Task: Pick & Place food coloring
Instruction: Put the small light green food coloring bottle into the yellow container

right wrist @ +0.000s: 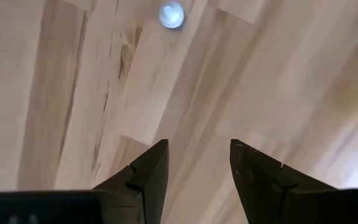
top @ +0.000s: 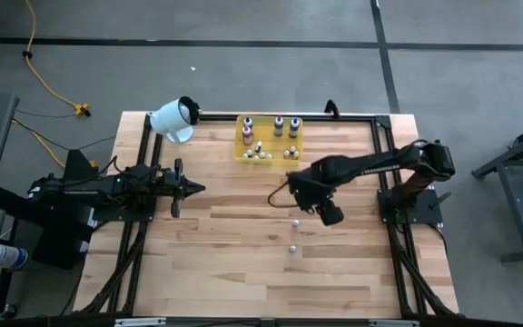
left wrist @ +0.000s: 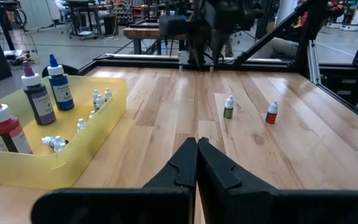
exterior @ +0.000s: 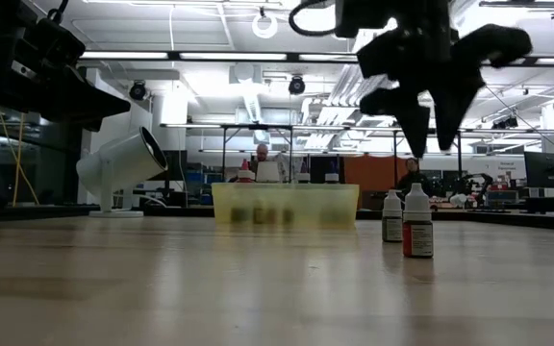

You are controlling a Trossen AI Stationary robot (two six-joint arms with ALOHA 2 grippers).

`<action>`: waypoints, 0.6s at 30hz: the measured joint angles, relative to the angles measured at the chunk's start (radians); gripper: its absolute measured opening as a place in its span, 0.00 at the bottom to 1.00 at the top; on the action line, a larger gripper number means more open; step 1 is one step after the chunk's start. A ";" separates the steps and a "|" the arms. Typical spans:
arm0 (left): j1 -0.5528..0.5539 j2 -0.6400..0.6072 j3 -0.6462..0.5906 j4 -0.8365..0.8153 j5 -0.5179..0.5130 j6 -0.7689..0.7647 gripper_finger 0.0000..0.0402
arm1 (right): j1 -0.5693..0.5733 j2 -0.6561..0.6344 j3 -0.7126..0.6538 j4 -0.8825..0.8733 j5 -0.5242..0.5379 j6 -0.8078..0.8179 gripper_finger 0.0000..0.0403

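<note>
Right gripper (right wrist: 194,165) hangs above the table (top: 225,263), jaws parted, empty. Nearest food coloring bottle (right wrist: 171,14) stands off-centre ahead. Centre over its cap, drop straight, close gently. Left gripper (left wrist: 196,163) parked shut.

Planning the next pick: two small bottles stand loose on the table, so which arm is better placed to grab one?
Probably the right. Its open end effector hangs just above the nearer loose bottle; the left end effector waits shut at the table's left side.
</note>
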 joint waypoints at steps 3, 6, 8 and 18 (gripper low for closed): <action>0.000 0.000 0.000 0.000 0.000 0.000 0.00 | 0.036 0.000 -0.056 0.083 0.002 0.001 0.40; 0.000 0.000 0.000 0.000 0.000 0.000 0.00 | 0.061 0.000 -0.095 0.159 0.002 0.010 0.40; 0.000 0.000 0.000 0.000 0.000 0.000 0.00 | 0.074 0.000 -0.118 0.222 0.014 0.029 0.40; 0.000 0.000 0.000 0.000 0.000 0.000 0.00 | 0.122 0.046 -0.151 0.344 0.010 0.053 0.40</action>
